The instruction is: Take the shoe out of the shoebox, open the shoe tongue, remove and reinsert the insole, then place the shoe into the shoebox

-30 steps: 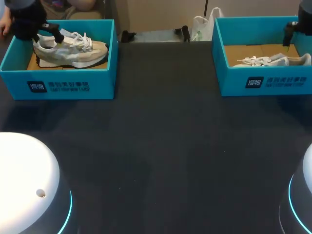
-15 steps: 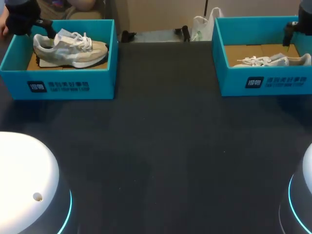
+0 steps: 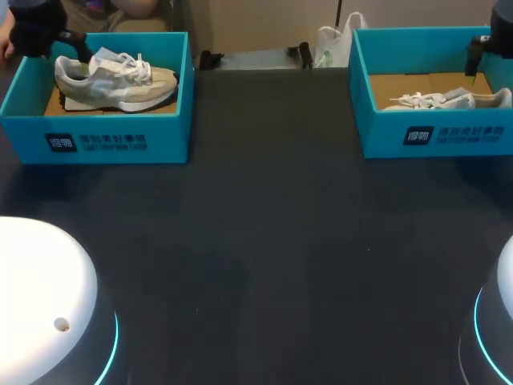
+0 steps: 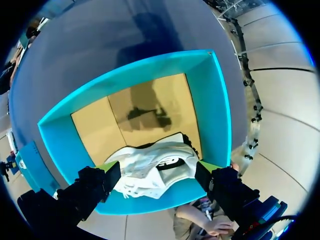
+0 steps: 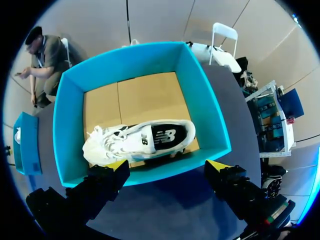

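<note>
Left wrist view: your left gripper (image 4: pixel 156 169), fingers spread, hangs over the heel of the grey-and-white mesh sneaker (image 4: pixel 142 177) lying in its teal cardboard shoebox (image 4: pixel 220 115); your right gripper (image 5: pixel 167 165), fingers likewise apart, is far from it.

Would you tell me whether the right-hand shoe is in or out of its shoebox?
In: the shoe lies on the cardboard floor, enclosed by the shoebox walls; the right gripper hangs clear.
</note>
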You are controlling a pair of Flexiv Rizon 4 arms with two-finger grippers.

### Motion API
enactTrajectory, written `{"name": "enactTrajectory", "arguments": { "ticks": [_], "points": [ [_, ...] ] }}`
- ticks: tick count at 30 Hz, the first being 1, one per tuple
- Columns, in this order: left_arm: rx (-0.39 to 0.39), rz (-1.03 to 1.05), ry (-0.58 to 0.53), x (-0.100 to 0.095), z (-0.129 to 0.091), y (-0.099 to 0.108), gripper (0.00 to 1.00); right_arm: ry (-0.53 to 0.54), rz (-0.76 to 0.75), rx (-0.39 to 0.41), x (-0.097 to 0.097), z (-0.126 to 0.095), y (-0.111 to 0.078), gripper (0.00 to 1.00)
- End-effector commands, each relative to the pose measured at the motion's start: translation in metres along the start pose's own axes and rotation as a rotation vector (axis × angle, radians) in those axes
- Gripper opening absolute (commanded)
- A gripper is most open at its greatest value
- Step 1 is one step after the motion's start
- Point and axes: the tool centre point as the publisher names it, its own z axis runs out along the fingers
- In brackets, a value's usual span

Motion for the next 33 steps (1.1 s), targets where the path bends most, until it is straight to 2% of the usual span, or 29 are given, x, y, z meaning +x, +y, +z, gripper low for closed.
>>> {"name": "enactTrajectory", "arguments": {
  "ticks": [1,11,14,25,27,33],
  "points": [
    [0.013,-0.019,0.011,0.016,0.010,0.014,1.00,0.000,0.001,-0.001,0.000,0.000,0.000,1.00],
    [0.002,-0.053,0.039,0.046,0.034,0.034,1.00,0.000,0.001,-0.001,0.000,0.000,0.000,1.00],
    [-0.006,-0.088,0.034,0.050,0.039,0.037,1.00,0.000,0.001,-0.001,0.000,0.000,0.000,1.00],
    [0.067,-0.133,0.029,0.061,0.068,0.048,1.00,0.000,0.001,-0.001,0.000,0.000,0.000,1.00],
    [0.060,-0.140,0.033,0.062,0.072,0.049,1.00,0.000,0.001,-0.001,0.000,0.000,0.000,1.00],
    [0.054,-0.162,0.029,0.068,0.081,0.051,0.82,0.000,0.001,-0.001,0.000,0.000,0.000,1.00]
  ]
}}
